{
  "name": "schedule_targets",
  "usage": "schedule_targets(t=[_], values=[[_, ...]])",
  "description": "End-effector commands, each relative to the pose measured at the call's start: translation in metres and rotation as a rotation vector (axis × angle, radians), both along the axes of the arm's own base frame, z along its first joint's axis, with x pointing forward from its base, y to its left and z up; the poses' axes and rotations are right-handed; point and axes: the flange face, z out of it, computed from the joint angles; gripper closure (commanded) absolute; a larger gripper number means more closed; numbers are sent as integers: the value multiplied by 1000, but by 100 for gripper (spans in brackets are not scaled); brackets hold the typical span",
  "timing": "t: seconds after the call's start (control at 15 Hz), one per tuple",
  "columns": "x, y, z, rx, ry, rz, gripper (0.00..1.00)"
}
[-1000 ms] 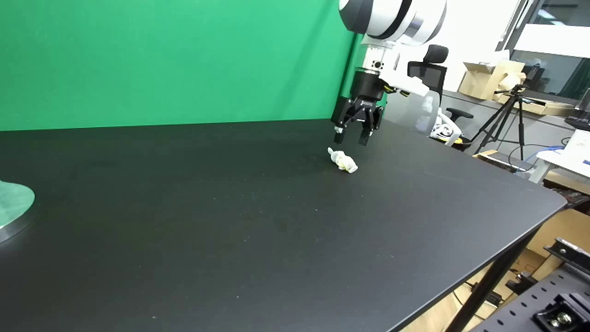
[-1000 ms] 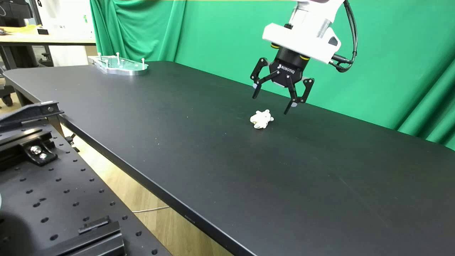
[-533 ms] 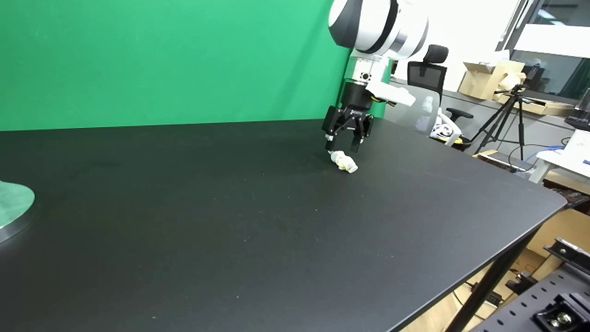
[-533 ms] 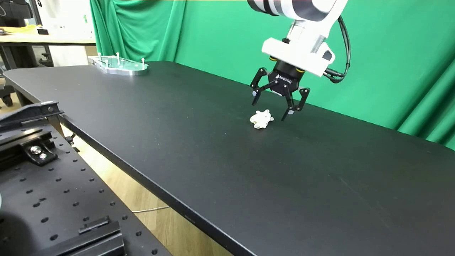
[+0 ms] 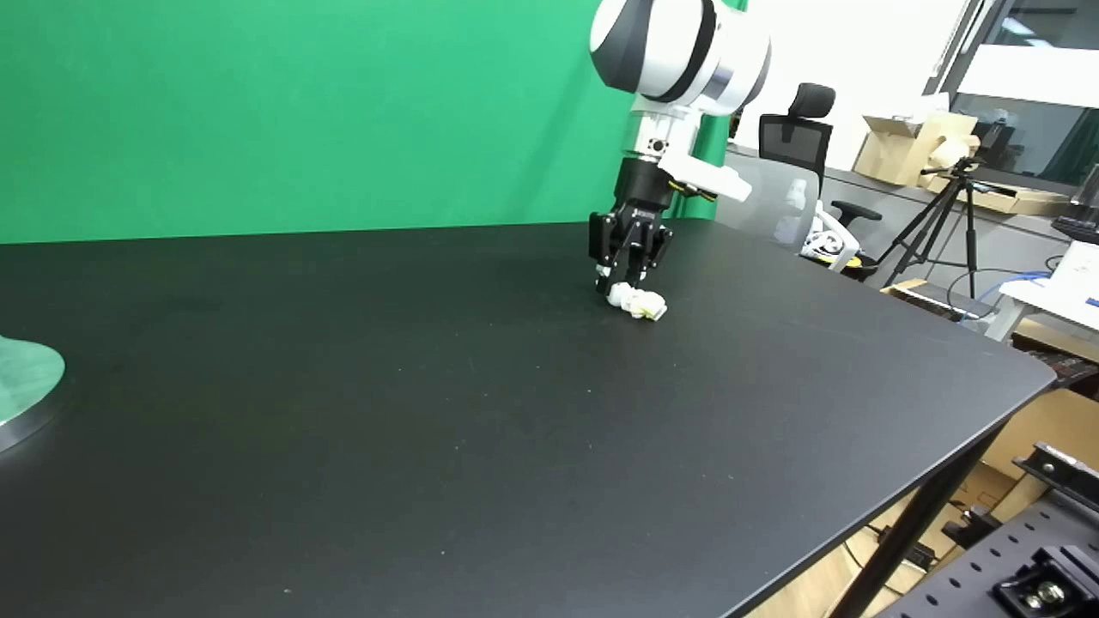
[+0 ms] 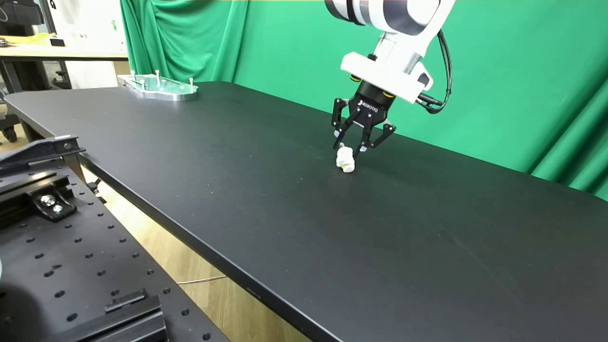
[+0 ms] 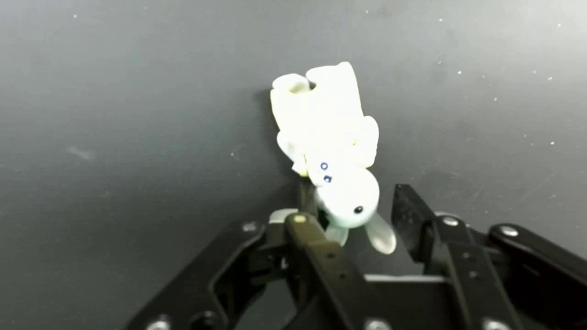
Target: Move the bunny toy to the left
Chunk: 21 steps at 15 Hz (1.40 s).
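- Wrist view: found the bunny toy lying on the table, head between the fingers of the gripper, legs pointing away. Rated the gripper as spread, not pinching anything.
- Wrist view: noted a gap at the finger on picture right, and the finger on picture left overlapping the head's edge, contact not certain. Could swivel the bunny toy ahead of any pinch, through meeting one side of the head first.
- Wrist view: could lose hold on lifting, through gripping only the smooth, round head or an ear and leaving the longer body to swing.
- In an exterior view: found the bunny toy at table level, just at the fingertips, no lift seen. Could scrape the table, through any further descent.
- Same view, against half a second earlier: found the arm shifted toward picture left, and the head end of the bunny toy lower in picture.
- In an exterior view: found the bunny toy beneath the gripper. Could end misplaced, for want of any visible mark for "left".
- Same view, against half a second earlier: found the fingers nearer each other and the bunny toy turned, showing a narrower outline. Judged nudged by a closing finger.
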Motion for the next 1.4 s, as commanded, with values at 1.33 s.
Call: schedule_targets(t=[1.33], values=[[61,143,41,-223,4,49,90]])
